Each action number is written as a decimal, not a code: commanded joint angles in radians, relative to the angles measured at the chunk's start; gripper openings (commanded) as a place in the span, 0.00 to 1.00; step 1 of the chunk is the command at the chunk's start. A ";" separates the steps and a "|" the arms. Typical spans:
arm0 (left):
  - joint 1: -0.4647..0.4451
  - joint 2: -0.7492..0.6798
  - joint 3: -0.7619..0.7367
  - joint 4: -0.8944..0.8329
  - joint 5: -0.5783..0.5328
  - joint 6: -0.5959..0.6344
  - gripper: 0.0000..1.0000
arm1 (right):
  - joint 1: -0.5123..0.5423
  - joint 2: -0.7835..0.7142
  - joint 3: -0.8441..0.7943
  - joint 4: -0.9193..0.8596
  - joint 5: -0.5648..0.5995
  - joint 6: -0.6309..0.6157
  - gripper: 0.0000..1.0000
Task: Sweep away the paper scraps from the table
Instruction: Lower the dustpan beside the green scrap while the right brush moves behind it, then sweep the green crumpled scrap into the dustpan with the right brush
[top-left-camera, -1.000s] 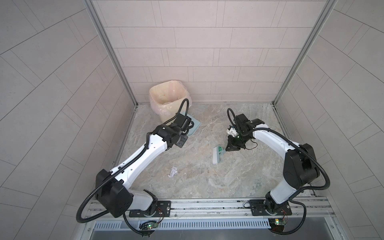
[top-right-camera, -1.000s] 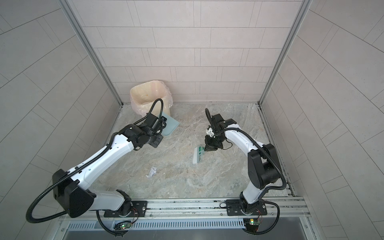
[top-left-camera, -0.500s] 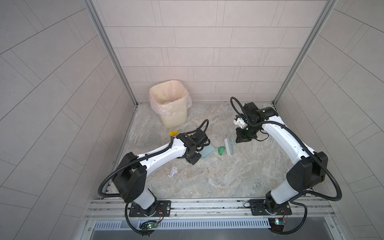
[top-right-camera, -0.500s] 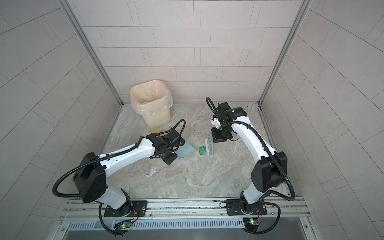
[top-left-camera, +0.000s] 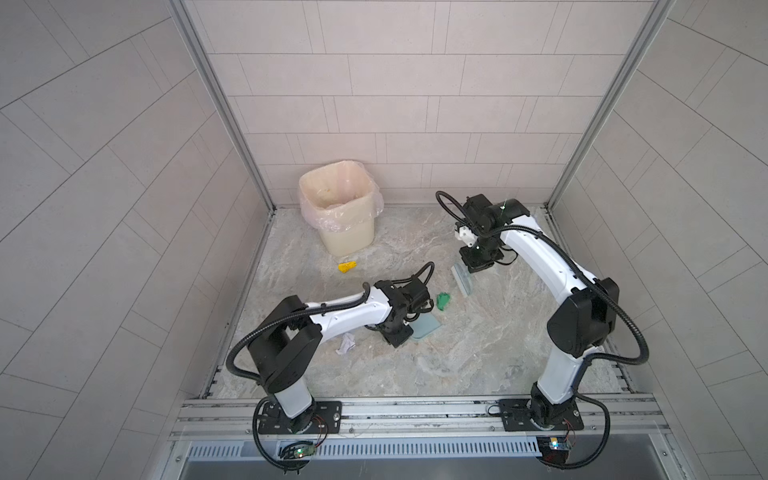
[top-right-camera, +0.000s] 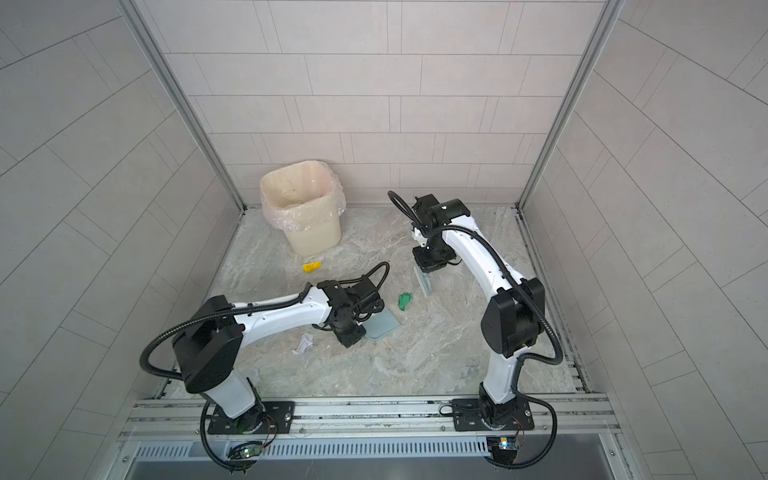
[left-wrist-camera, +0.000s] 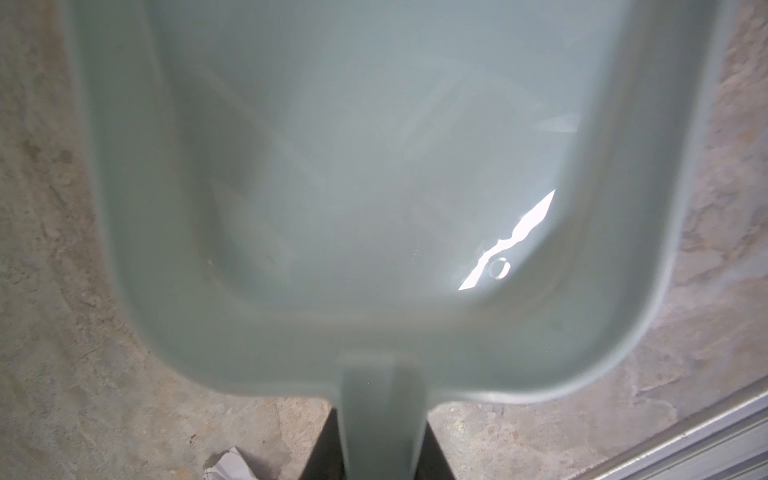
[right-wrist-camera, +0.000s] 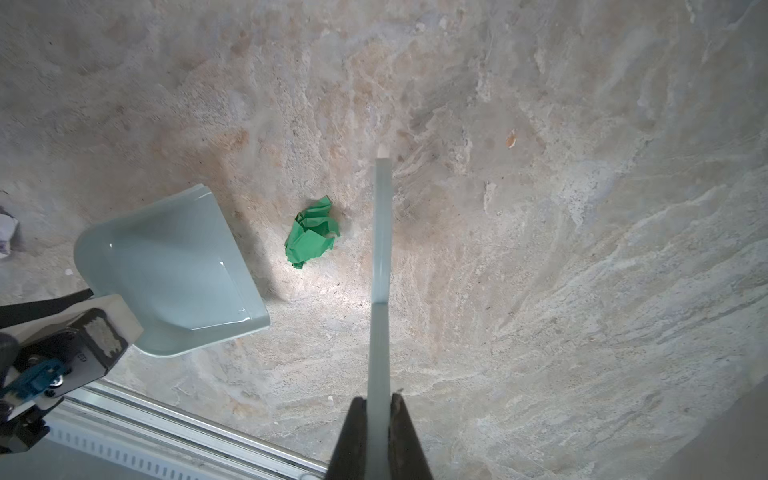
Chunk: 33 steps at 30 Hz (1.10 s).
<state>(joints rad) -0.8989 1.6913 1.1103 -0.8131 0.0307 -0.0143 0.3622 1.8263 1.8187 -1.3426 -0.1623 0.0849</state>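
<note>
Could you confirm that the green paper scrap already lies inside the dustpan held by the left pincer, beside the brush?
Not quite: the green paper scrap lies on the table, outside the dustpan held by the left pincer, between it and the brush. The right wrist view shows this.

No legible text or labels anywhere.

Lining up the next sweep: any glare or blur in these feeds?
Left wrist view: dustpan fills the frame, soft, with a white glare streak. Right wrist view: green scrap sharp, brush blurred near the lens. Both top views: evenly lit, walls straight.
</note>
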 joint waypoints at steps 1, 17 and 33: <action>-0.007 0.019 -0.009 0.028 0.000 0.007 0.00 | 0.018 0.031 0.024 -0.047 0.056 -0.030 0.00; -0.010 0.100 0.026 0.039 -0.016 0.042 0.00 | 0.054 0.080 0.019 -0.049 0.052 -0.046 0.00; -0.009 0.126 0.044 0.035 -0.012 0.050 0.00 | 0.124 0.084 0.022 -0.064 -0.051 -0.051 0.00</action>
<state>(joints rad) -0.9043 1.8053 1.1324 -0.7628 0.0257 0.0338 0.4656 1.9194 1.8248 -1.3640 -0.1669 0.0498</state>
